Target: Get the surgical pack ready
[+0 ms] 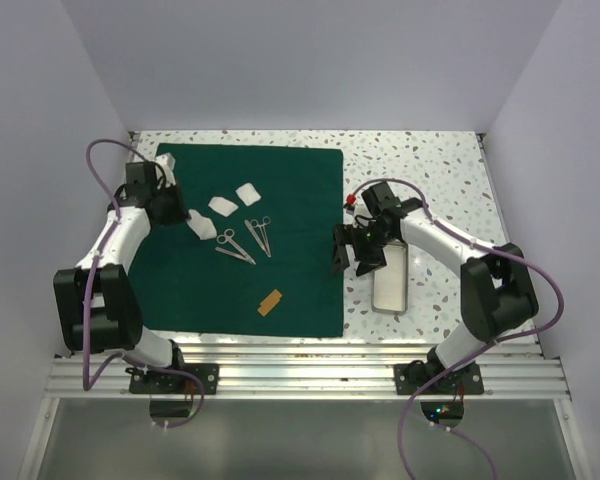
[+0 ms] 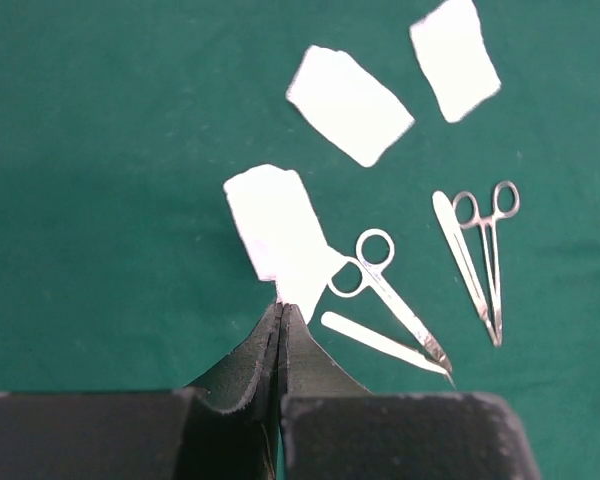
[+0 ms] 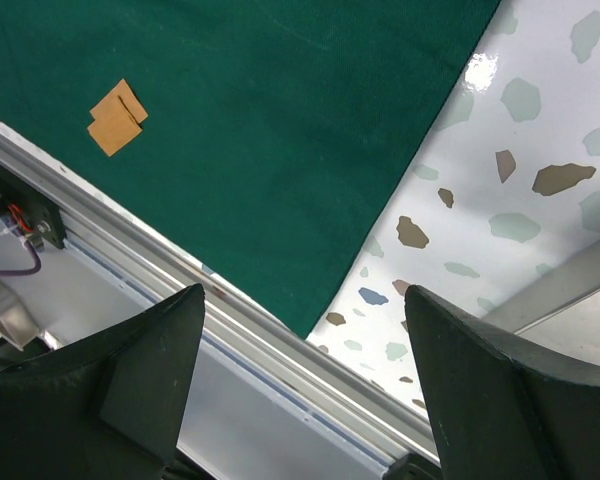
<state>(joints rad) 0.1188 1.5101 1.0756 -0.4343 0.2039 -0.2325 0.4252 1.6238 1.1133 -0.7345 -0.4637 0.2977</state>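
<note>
my left hand (image 2: 280,318) is pinched shut on the corner of a white pad (image 2: 275,230), the green drape (image 2: 100,150) flat beneath it. my right hand (image 3: 305,300) gapes wide and empty over the drape's right edge, silver tray (image 1: 390,285) just beside.

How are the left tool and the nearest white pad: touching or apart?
Touching. Left wrist view: the shut left tool pinches a corner of the white pad.

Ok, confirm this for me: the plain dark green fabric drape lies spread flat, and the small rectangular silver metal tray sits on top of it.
Not quite. The small rectangular silver metal tray sits off the plain dark green fabric drape, on the speckled white tabletop, apart from the drape's right edge. The drape does lie spread flat. The top external view shows it.
</note>
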